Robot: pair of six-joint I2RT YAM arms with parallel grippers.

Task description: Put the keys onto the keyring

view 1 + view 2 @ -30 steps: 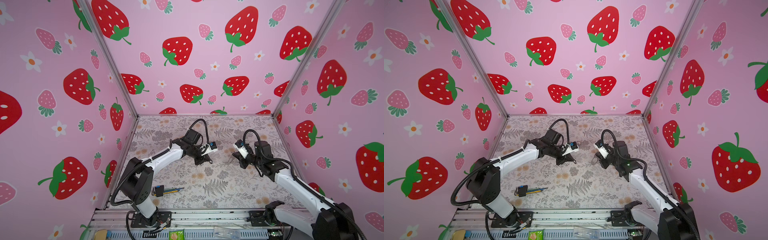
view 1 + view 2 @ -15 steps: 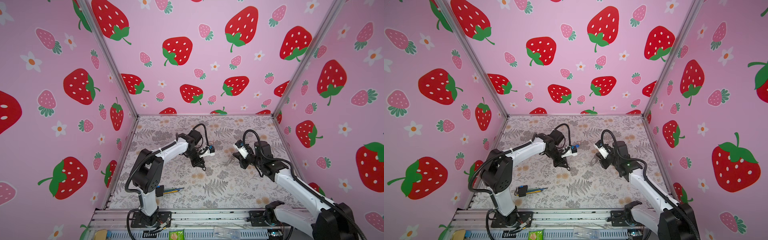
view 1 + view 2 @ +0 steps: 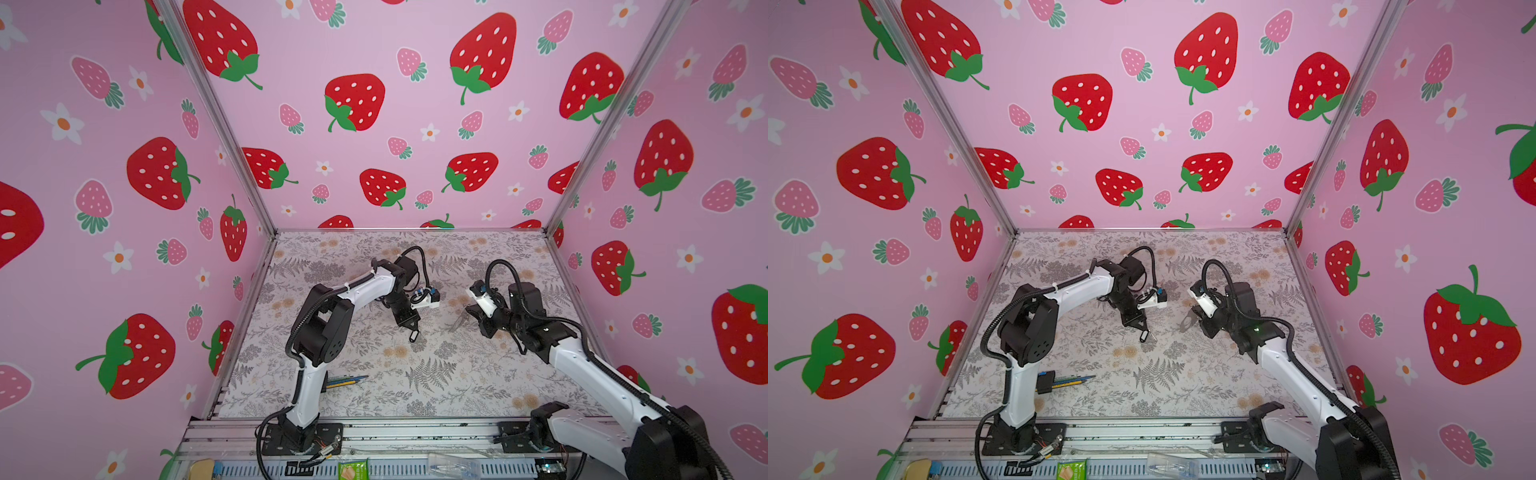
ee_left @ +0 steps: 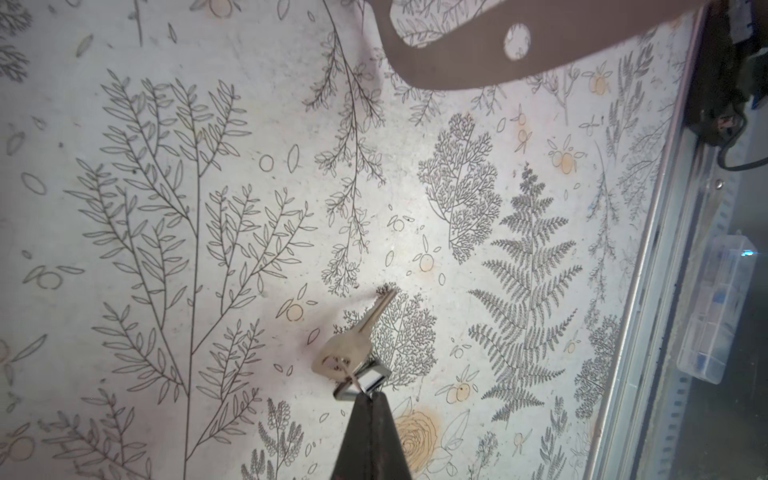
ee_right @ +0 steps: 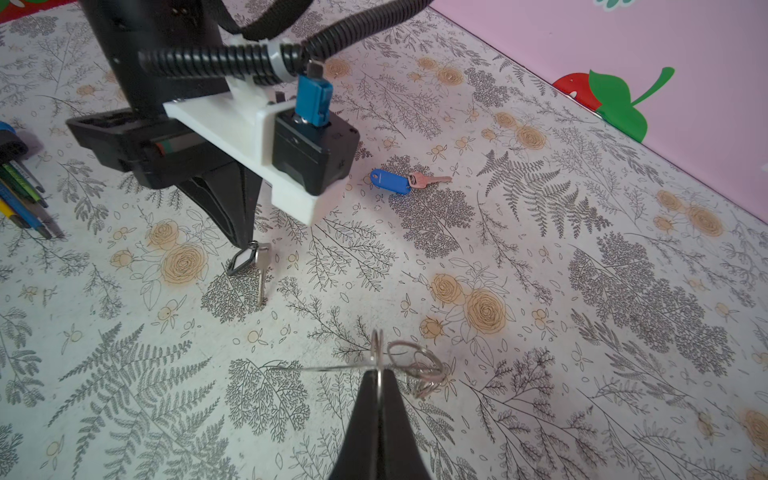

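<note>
My left gripper is shut on the black-rimmed oval tag of one of the keys, and the silvery key dangles from it close over the table. In both top views this tag hangs below the left gripper. My right gripper is shut on the keyring, seen edge-on there, with its metal rings beside the tips. The keyring's taupe sheet faces the left gripper a short way off. The key with the blue tag lies flat on the table behind the left wrist.
A hex-key bundle in a black and blue holder lies near the left arm's base. A clear plastic box sits on the front rail beyond the table edge. Pink strawberry walls close three sides.
The left arm has swung round, elbow up and toward the middle, and its gripper with the tagged key has come lower and slightly nearer the front. The right arm has held still.
</note>
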